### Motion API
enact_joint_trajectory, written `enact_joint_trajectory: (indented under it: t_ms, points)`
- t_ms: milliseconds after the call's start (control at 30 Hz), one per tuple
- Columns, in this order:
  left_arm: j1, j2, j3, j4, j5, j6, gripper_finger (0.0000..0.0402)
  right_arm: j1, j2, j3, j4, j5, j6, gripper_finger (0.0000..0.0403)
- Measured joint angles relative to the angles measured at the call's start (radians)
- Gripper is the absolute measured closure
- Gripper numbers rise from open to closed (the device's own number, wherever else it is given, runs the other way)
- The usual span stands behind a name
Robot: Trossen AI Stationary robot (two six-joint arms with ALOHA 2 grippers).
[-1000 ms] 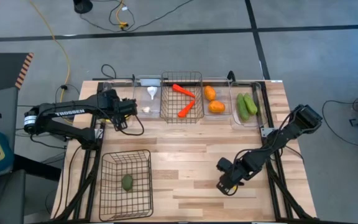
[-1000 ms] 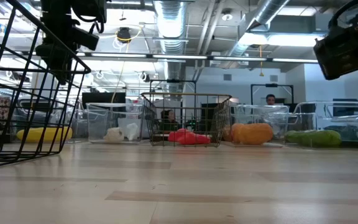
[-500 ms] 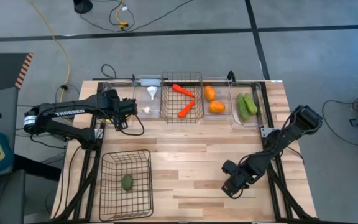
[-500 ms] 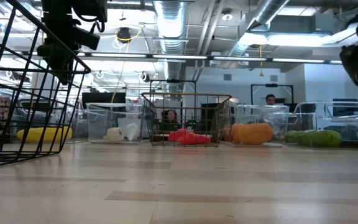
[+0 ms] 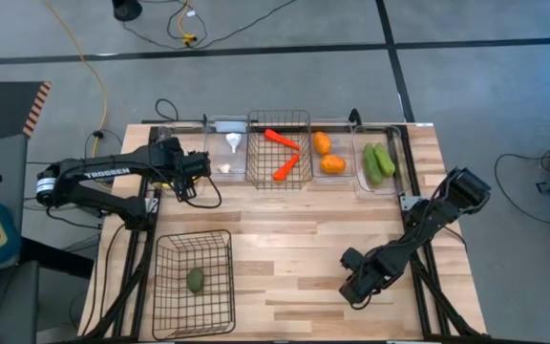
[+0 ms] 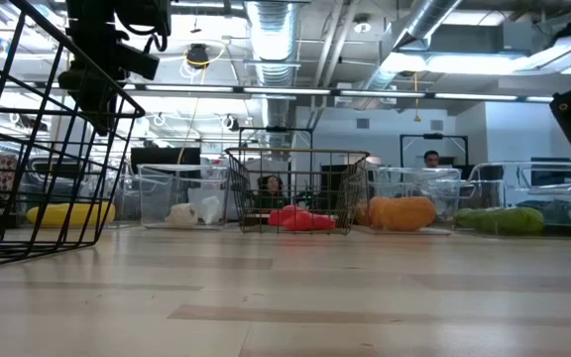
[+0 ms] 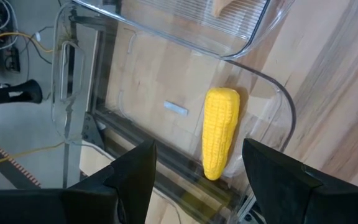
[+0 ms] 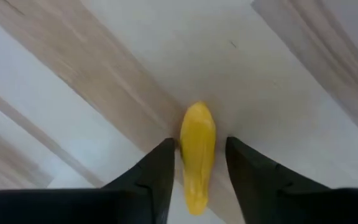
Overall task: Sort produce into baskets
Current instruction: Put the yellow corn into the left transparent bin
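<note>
My right gripper (image 5: pixel 355 288) is down at the near right part of the table, closing on a small yellow piece (image 8: pixel 196 127). My left gripper (image 5: pixel 195 172) is open and empty above a clear bin (image 7: pixel 272 106) at the far left. In that bin lies a yellow corn-like piece (image 7: pixel 219 130). Two carrots (image 5: pixel 285 153) lie in the small wire basket (image 5: pixel 278 119). The avocado (image 5: pixel 195 279) lies in the larger wire basket (image 5: pixel 170 287). The other clear bins hold garlics (image 5: pixel 229 153), orange fruits (image 5: pixel 328 153) and cucumbers (image 5: pixel 380 164). My right gripper has the small yellow piece, not yet pinched, between its two fingers. The fingers come from above, pointing down at the table, and the piece lies along them. Its rounded end (image 8: pixel 196 112) sticks out past the fingertips.
The row of bins and the small basket lines the table's far edge. The larger basket takes up the near left corner. Bare wood (image 5: pixel 285 239) lies between them and under my right gripper. People show in the room beyond the table in the low view.
My right gripper has gone a little toward the table's near and right edges, and in the low view it has come lower.
</note>
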Motion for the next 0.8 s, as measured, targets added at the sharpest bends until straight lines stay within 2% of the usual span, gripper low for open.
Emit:
enact_joint_trajectory:
  t_ms: [233,333,467,633,800]
  points:
    - [0.0,0.0,0.0,0.022,0.001,0.002,0.0175,-0.003,-0.039,0.015,-0.019,0.015,-0.001,0.032]
    - [0.0,0.0,0.0,0.044,0.024,0.013,0.0175,-0.013,-0.05,0.019,0.016,0.017,-0.001,0.0346]
    - [0.0,0.0,0.0,0.063,0.058,0.036,0.0175,-0.039,-0.052,0.018,0.076,0.02,-0.003,0.035]
    - [-0.002,0.0,0.0,0.105,0.148,0.064,0.0175,-0.1,-0.052,0.019,0.234,0.079,-0.072,0.0341]
    - [-0.011,0.0,0.0,0.176,0.272,0.064,0.0175,-0.191,-0.053,0.019,0.425,0.184,-0.195,0.034]
